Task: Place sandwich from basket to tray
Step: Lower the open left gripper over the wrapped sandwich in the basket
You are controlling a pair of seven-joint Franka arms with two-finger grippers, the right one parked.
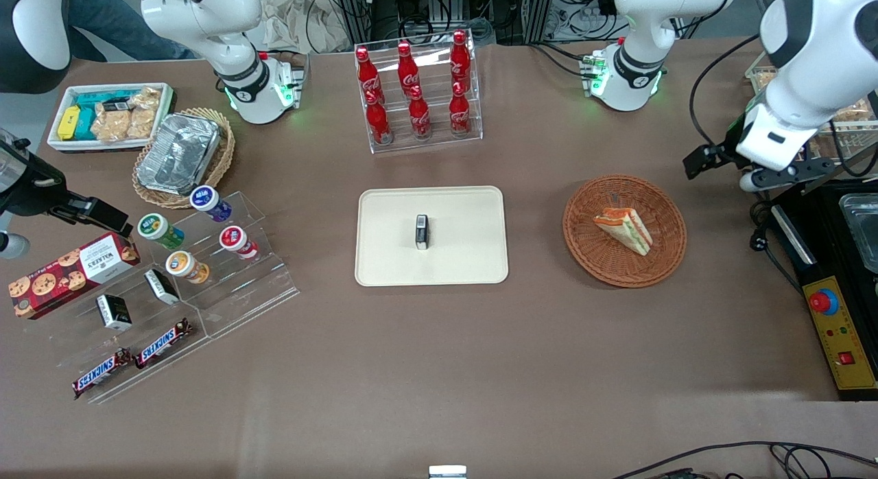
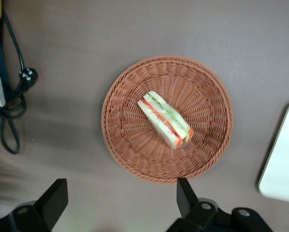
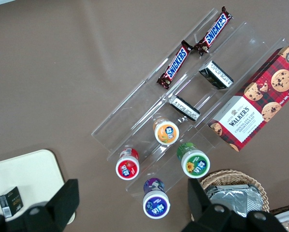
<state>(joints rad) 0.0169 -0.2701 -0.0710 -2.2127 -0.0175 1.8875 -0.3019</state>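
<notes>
The sandwich (image 1: 624, 230) (image 2: 165, 119), a pale wedge with orange-red and green layers, lies on its side in the round reddish-brown basket (image 1: 583, 252) (image 2: 125, 140). My left gripper (image 1: 782, 176) (image 2: 121, 198) hangs open and empty above the table, beside the basket toward the working arm's end and clear of its rim. Its dark fingers (image 2: 55, 195) stand wide apart. The cream tray (image 1: 466, 259) (image 2: 284, 164) lies flat beside the basket toward the parked arm's end. A small black box (image 1: 422, 231) stands on the tray's middle.
A clear rack of red cola bottles (image 1: 417, 98) stands farther from the front camera than the tray. A black control box (image 1: 833, 328) with a red button and a loose cable with plug (image 2: 11, 106) lie at the working arm's end. Snack shelves (image 1: 206, 273) sit toward the parked arm's end.
</notes>
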